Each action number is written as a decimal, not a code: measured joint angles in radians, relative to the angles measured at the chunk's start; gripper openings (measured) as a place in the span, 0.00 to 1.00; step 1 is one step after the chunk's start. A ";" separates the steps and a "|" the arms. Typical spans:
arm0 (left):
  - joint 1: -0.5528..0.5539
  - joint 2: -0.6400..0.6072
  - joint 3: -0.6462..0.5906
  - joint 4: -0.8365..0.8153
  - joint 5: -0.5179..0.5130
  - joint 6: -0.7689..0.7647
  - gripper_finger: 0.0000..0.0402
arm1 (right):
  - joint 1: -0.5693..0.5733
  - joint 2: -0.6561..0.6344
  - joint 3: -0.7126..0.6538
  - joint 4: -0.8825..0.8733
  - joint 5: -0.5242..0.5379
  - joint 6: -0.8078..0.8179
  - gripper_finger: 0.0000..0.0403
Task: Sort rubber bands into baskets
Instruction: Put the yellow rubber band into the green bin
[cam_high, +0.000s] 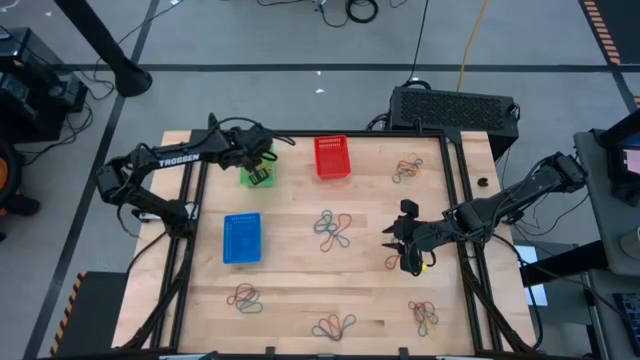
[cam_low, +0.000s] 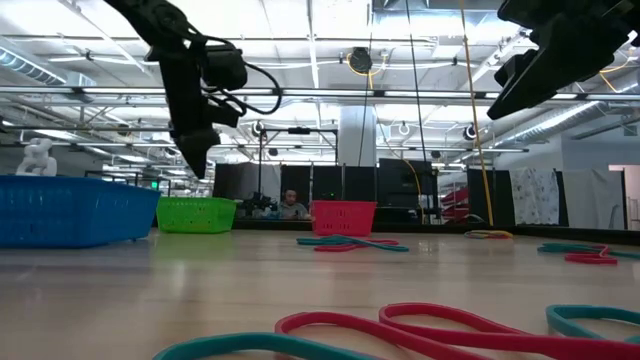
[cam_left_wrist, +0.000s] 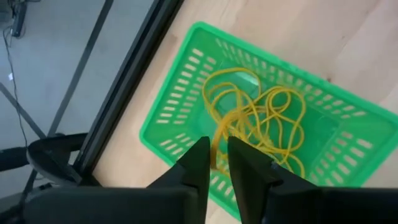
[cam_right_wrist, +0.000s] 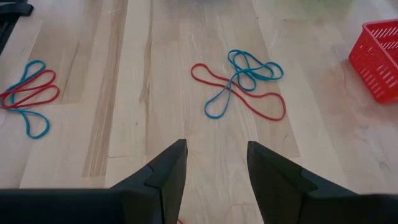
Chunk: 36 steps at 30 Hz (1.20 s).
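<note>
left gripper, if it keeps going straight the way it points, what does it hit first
Probably the yellow rubber bands lying in the green basket, right ahead of the left gripper; depth is hard to judge.

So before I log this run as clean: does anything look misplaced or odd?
Yes: the green basket holds only yellow bands, no green ones, under the left gripper. Elsewhere, bands lie in loose clusters on the table.

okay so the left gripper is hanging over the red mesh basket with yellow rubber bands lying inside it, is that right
Not quite. The left gripper is over the green plastic mesh basket, not the red one; the left wrist view shows the thin yellow rubber bands lying inside it. The red plastic mesh basket stands apart, farther along the table.
</note>
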 joint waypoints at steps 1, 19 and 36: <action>0.000 0.000 0.000 0.004 0.000 0.001 0.18 | 0.000 0.000 0.000 0.000 0.000 0.000 0.40; -0.004 -0.003 0.000 -0.024 0.027 -0.028 0.40 | 0.000 0.000 0.000 0.006 0.000 0.000 0.40; -0.372 -0.146 -0.034 0.388 0.446 -0.166 0.41 | 0.000 0.000 0.000 0.070 -0.051 -0.023 0.40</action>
